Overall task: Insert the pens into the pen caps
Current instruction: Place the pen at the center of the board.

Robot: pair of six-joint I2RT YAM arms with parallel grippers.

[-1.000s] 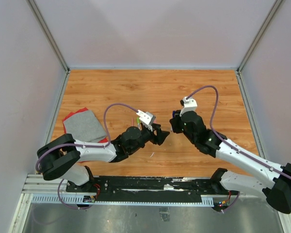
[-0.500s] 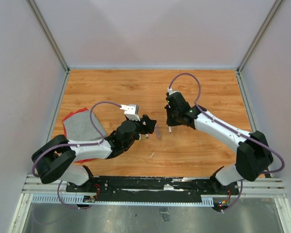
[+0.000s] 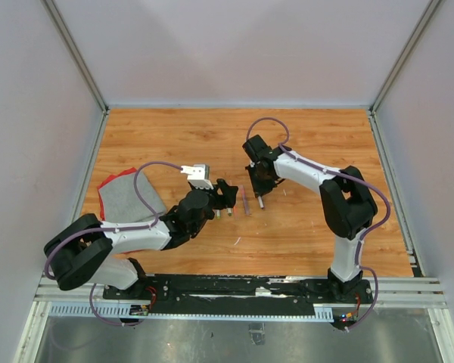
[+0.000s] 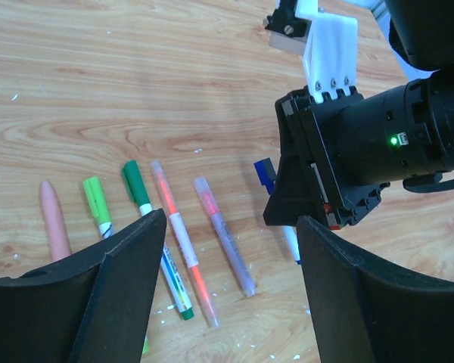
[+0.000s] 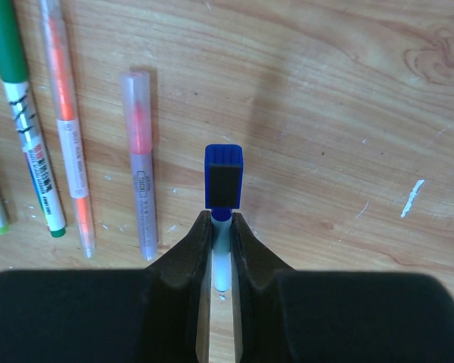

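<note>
My right gripper (image 5: 221, 224) is shut on a white pen (image 5: 221, 261) that wears a blue cap (image 5: 224, 175), its far end down near the wood. In the top view this gripper (image 3: 259, 193) hangs over the right end of a row of pens. The row holds a grey-purple pen (image 5: 140, 189), an orange one (image 5: 68, 144) and a green-capped white one (image 5: 23, 128). Further left lie a light green pen (image 4: 97, 203) and a salmon one (image 4: 53, 219). My left gripper (image 4: 233, 227) stands open above the row with nothing between its fingers, facing the right gripper (image 4: 318, 197).
A grey cloth (image 3: 130, 198) lies on a red one at the table's left edge, beside my left arm. Pale walls close the wooden table (image 3: 318, 136) in on three sides. Small white flecks dot the wood around the pens.
The two grippers were close together a second ago and have moved further apart. My right arm swung left and back with the blue-capped pen to the row. My left gripper drew back left and opened wider.
</note>
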